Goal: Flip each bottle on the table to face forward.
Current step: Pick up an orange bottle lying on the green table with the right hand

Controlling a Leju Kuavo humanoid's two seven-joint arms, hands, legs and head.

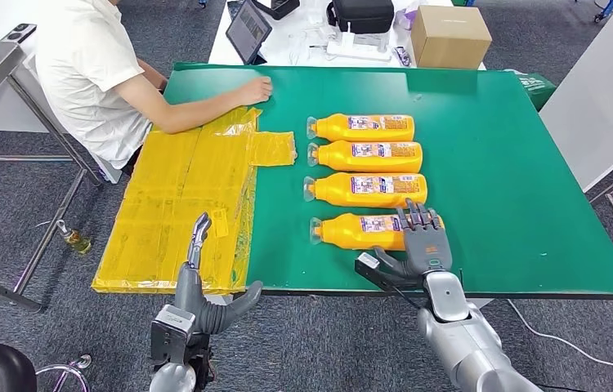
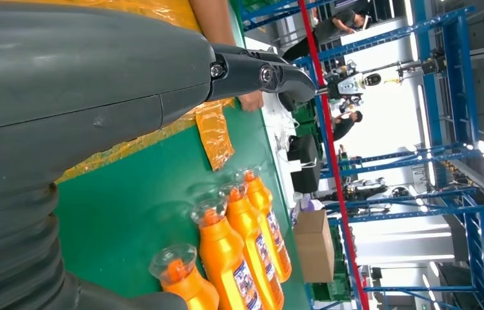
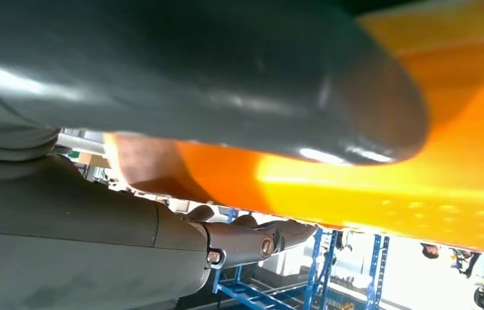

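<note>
So there's four orange bottles lying on their sides in a column on the green tabletop (image 1: 516,163), caps pointing toward the yellow plastic sheet. The nearest bottle (image 1: 356,231) is the one being worked: the right hand (image 1: 424,238) sits on its base end, fingers laid over the top and thumb low at the near side. The right wrist view has the fingers straight, not closed on the orange plastic, so I wouldn't call that a real hold on it. All four labels look face-up already from the head view, so hard to say how many are left to turn. My guess is we're at the grasp/roll step on this one. Next move probably needs a wrist roll without bumping the second bottle (image 1: 366,189) just beside it, they're packed pretty tight.

Left hand (image 1: 201,286) hangs off the tabletop's near edge, fingers spread, holding nothing.

Yellow plastic sheet (image 1: 181,204) covers the left part. A person in a white shirt (image 1: 91,73) sits at the far left corner, their hand (image 1: 256,90) resting on the green. Behind that there's a cardboard box (image 1: 449,34), a tablet (image 1: 248,31), a black bag (image 1: 360,15). Grey carpet floor, blue racking in the background
</note>
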